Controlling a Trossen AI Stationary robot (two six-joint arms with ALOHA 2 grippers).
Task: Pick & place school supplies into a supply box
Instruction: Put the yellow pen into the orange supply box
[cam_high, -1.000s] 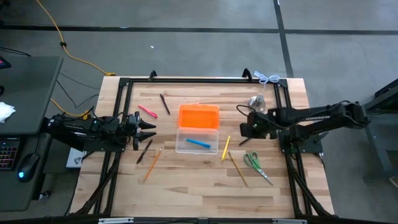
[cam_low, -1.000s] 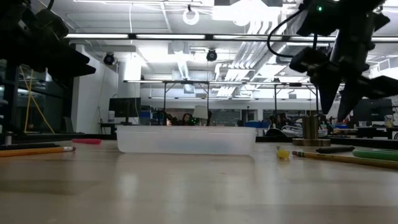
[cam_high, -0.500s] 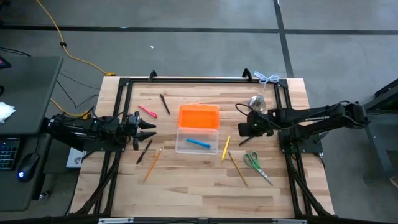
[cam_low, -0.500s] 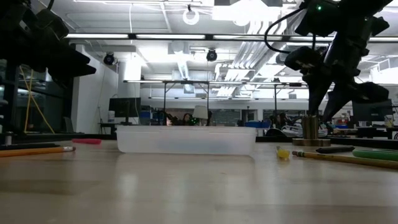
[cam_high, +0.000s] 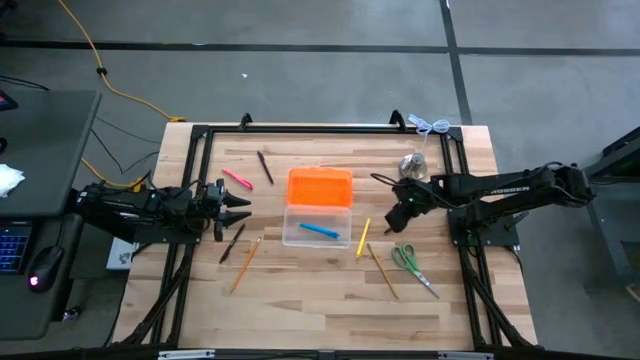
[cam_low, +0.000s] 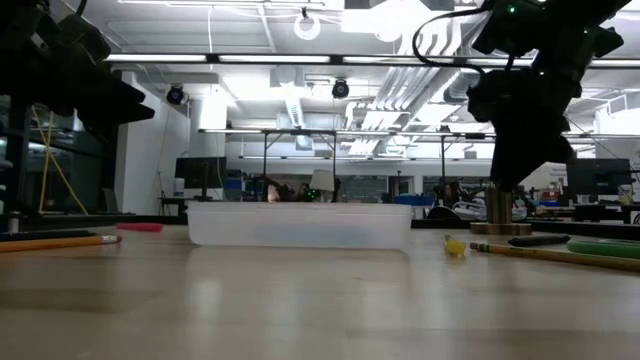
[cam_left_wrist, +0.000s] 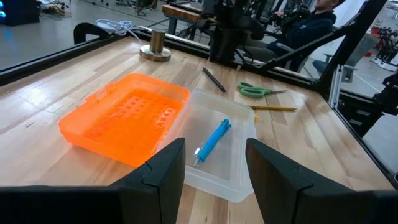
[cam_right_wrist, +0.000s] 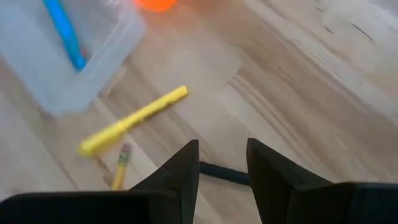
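The clear box (cam_high: 317, 227) holds one blue pen (cam_high: 318, 230); its orange lid (cam_high: 320, 187) lies open beside it. The right gripper (cam_high: 392, 215), jaws parted and empty, hangs over a black pen (cam_right_wrist: 225, 175) near the yellow pen (cam_high: 363, 236). The left gripper (cam_high: 243, 205), jaws open and empty, waits left of the box.
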